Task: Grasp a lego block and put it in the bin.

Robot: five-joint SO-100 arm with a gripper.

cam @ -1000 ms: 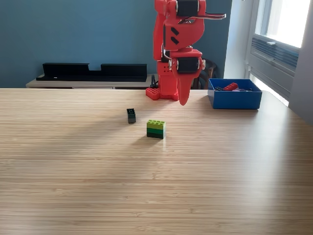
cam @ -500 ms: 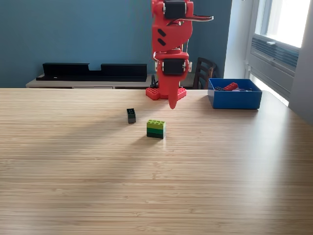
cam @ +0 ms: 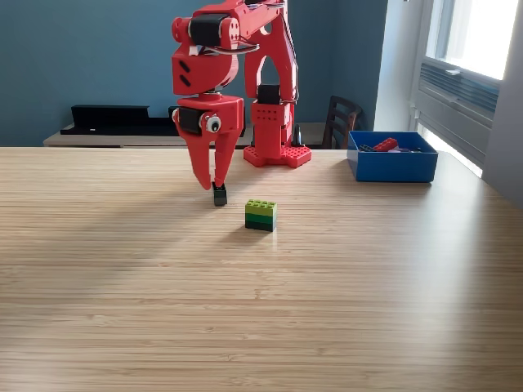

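Observation:
My red gripper (cam: 212, 184) hangs open just above a small black lego block (cam: 219, 195) that stands on the wooden table (cam: 261, 294). The fingertips point down, with one a little to the block's left and the other right over it. A green lego block (cam: 261, 215), light green stacked on dark green, sits on the table to the right of the black one. The blue bin (cam: 392, 158) rests at the table's far right and holds a red block (cam: 386, 144).
The arm's red base (cam: 276, 153) stands at the table's far edge, between the blocks and the bin. A black tray (cam: 155, 120) lies on a low shelf behind the table. A dark chair (cam: 341, 118) stands behind the base.
The arm has swung from near the bin toward the exterior view's left and lowered over the black block. The jaws have opened. The blocks have not moved.

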